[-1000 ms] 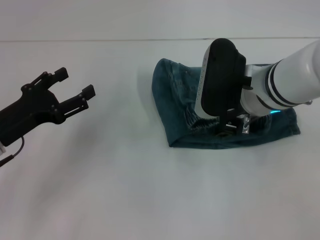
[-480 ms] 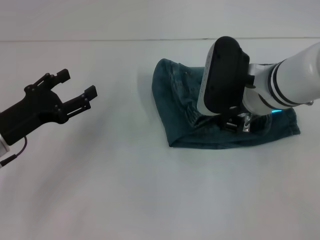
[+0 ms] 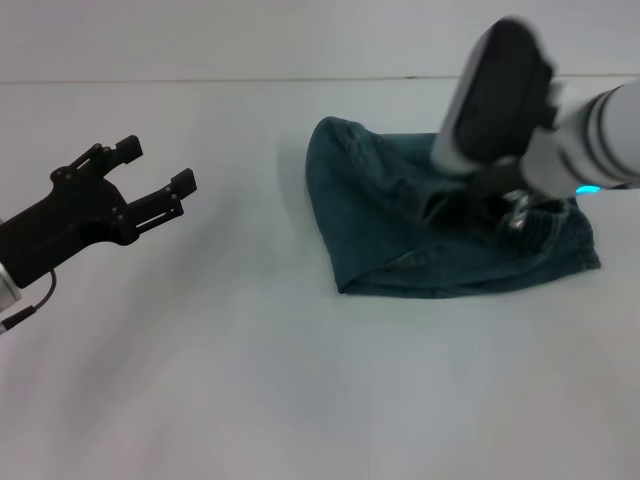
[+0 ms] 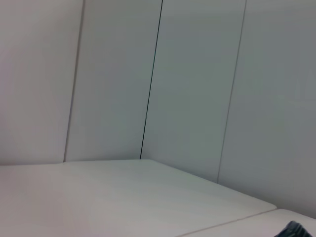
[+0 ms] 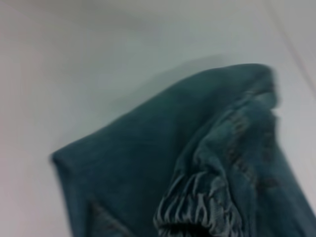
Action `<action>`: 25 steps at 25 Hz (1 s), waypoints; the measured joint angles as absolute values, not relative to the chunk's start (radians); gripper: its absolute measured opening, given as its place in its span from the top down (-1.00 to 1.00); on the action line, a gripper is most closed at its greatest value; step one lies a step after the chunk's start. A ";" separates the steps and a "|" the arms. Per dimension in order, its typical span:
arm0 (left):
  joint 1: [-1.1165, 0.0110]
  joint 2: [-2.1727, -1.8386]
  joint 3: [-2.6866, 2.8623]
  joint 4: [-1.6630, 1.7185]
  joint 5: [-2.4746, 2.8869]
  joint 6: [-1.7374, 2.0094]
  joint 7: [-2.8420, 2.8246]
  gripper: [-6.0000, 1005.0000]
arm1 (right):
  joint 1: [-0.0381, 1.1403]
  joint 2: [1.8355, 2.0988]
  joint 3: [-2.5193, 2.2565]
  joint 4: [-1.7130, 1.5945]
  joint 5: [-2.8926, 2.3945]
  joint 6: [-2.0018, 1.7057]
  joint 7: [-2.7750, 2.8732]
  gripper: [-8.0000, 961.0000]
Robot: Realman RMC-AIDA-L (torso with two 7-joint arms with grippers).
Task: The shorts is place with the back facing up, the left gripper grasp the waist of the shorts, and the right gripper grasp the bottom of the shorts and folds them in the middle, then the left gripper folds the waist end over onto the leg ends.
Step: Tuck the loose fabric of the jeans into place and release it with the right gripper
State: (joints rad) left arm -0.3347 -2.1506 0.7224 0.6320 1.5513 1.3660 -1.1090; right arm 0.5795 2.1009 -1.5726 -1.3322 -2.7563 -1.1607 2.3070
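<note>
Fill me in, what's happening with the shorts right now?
The denim shorts lie in a folded heap on the white table. The right gripper is above their right part, its fingers hidden behind the arm. The left gripper hovers open off to the left, well clear of the fabric and holding nothing.

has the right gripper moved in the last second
Yes. In the head view the right gripper has lifted and swung toward the robot's right and the far edge of the shorts, uncovering the middle. The left gripper hovers apart over the table.
</note>
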 joint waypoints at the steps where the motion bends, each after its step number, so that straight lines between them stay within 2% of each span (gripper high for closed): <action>1: -0.335 -2.151 0.722 0.632 1.551 1.366 -1.109 -0.80 | 0.574 2.100 -1.541 -1.336 -2.746 -1.160 2.307 0.78; 10: -0.351 -2.147 0.724 0.636 1.551 1.374 -1.120 -0.80 | 0.520 2.097 -1.320 -1.322 -2.627 -1.127 2.308 0.78; 18: -0.353 -2.146 0.731 0.645 1.551 1.389 -1.121 -0.80 | 0.506 2.095 -1.167 -1.183 -2.544 -1.072 2.318 0.78; 22: -0.351 -2.144 0.733 0.647 1.551 1.390 -1.122 -0.80 | 0.460 2.090 -1.066 -1.169 -2.419 -1.066 2.257 0.78; 25: -0.349 -2.143 0.730 0.651 1.551 1.392 -1.123 -0.79 | 0.430 2.087 -0.962 -1.184 -2.325 -1.120 2.185 0.56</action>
